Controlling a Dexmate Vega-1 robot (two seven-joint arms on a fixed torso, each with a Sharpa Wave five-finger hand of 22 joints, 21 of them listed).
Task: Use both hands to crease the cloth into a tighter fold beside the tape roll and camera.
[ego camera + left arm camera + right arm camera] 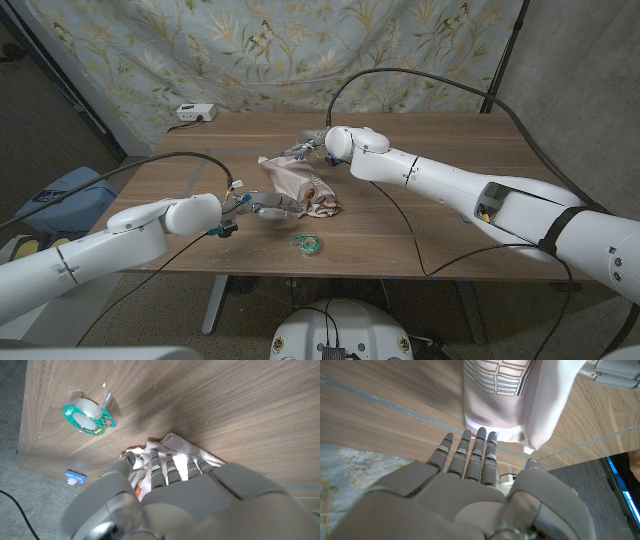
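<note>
**A:** At the middle of the wooden table (pixel 430 235), the cloth (pixel 300 185) lies bunched in a loose heap, pale pink-beige, with a printed grid panel visible in the right wrist view. How is it likely to handle?

**B:** Judged from its slack folds: light, soft and limp, holding no shape of its own. It should slide readily on the smooth wood, so a crease will need pressure from both sides. The free edges and corners look the best places to take hold.

**A:** And the surroundings?

**B:** The green tape roll (pixel 306 242) sits near the cloth, towards the table's front edge, apart from it. No camera can be picked out on the table.

**A:** Pose of the hands?

**B:** The left hand (pixel 262 208) reaches in low from the near side; its fingers (pixel 165 467) press into the cloth's near edge, spread open over the fabric, though whether they actually pinch it cannot be told. The right hand (pixel 316 141) comes from the far side, fingers (pixel 475 452) extended and held close together, tips at the cloth's far edge, gripping nothing.
</note>
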